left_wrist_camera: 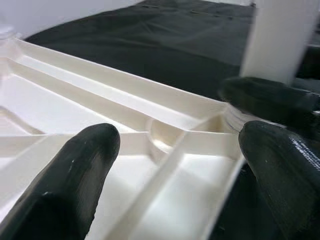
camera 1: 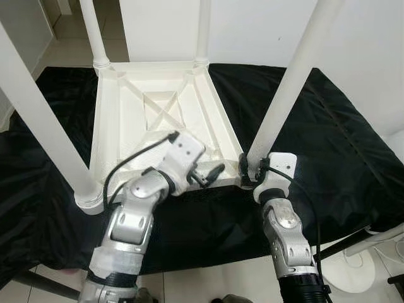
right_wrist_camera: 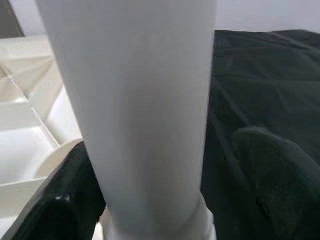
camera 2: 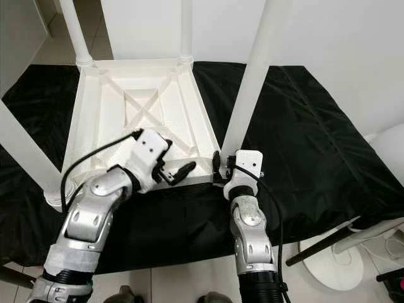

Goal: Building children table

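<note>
Right gripper (camera 1: 247,172) open around near-right leg (camera 1: 293,79) at its base — upturned tabletop (camera 1: 161,120) on black cloth (camera 1: 328,139). Left gripper (camera 1: 211,175) open, over near rim.

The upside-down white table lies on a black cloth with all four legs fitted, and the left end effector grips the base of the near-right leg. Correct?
Not quite: the right end effector is open around the near-right leg, as the right wrist view shows. The left end effector hovers open over the upturned table on the black cloth.
</note>
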### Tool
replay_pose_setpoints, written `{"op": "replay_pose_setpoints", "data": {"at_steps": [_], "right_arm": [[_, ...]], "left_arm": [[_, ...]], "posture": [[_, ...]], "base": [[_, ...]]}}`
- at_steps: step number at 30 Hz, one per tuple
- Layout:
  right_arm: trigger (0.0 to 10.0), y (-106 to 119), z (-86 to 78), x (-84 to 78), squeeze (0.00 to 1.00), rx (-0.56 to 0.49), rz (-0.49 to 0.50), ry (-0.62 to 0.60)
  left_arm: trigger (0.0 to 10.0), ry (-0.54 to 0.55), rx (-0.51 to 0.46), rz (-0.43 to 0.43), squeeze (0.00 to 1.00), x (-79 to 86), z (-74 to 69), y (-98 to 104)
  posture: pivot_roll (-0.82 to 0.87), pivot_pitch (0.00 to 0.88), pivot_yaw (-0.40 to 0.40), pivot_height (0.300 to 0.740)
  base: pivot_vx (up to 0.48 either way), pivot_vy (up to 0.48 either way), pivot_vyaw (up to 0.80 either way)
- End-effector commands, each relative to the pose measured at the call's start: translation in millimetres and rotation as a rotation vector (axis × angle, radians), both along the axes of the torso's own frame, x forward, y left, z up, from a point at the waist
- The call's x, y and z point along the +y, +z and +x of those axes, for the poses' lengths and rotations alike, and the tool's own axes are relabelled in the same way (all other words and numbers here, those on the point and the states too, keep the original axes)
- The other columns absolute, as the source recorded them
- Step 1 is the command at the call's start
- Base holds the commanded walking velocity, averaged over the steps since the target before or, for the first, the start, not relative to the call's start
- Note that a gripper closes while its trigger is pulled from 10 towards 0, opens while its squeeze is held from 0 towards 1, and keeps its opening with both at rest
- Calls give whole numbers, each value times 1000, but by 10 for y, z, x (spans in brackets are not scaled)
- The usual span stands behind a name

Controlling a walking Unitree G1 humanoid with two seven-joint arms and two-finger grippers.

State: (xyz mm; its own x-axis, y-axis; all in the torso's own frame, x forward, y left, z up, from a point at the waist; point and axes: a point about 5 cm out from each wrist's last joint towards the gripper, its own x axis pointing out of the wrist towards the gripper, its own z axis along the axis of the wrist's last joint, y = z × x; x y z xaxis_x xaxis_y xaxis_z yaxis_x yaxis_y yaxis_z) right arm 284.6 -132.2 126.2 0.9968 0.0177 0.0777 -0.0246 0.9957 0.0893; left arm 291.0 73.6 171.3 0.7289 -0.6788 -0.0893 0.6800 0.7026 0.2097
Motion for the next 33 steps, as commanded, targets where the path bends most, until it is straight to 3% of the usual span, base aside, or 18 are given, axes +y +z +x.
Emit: {"op": "replay_pose_setpoints", "data": {"at_steps": [1,3,4,11,16,23,27,28,29,33], "right_arm": [[10000,-7,-22,-17,1000,-4,33,42],[10000,-15,-24,-34,1000,-1,36,63],[10000,-31,-28,-61,0,2,21,108],[10000,-56,32,-203,0,6,-70,253],[10000,-17,143,-252,0,-2,-167,425],[10000,7,294,-328,0,14,-251,583],[9216,4,333,-335,0,24,-294,630],[2980,-5,359,-347,0,35,-308,655],[0,-20,381,-360,0,53,-317,676],[0,-35,395,-380,0,66,-323,687]], "left_arm": [[10000,351,-86,-27,0,143,89,41],[10000,339,-89,-26,0,140,84,45],[10000,314,-96,-25,0,127,68,56],[10000,200,-122,-25,0,50,-4,87],[10000,94,-114,-3,0,-18,-80,60],[10000,60,-122,3,0,-56,-115,59],[10000,58,-121,0,0,-66,-114,62],[10000,58,-119,0,0,-68,-114,61],[10000,57,-117,0,0,-69,-117,60],[10000,54,-113,1,0,-70,-122,56]], "posture": [[-17,1,-35,740],[-17,1,-35,740],[-18,4,-31,740],[-25,11,-20,740],[-23,13,-20,740],[-20,14,-20,740],[-17,15,-19,740],[-16,14,-19,740],[-15,15,-20,740],[-15,15,-20,740]], "base": [[0,0,0],[0,0,0],[0,0,0],[0,0,0],[0,0,0],[0,0,0],[0,0,0],[0,0,0],[0,0,0],[0,0,0]]}}
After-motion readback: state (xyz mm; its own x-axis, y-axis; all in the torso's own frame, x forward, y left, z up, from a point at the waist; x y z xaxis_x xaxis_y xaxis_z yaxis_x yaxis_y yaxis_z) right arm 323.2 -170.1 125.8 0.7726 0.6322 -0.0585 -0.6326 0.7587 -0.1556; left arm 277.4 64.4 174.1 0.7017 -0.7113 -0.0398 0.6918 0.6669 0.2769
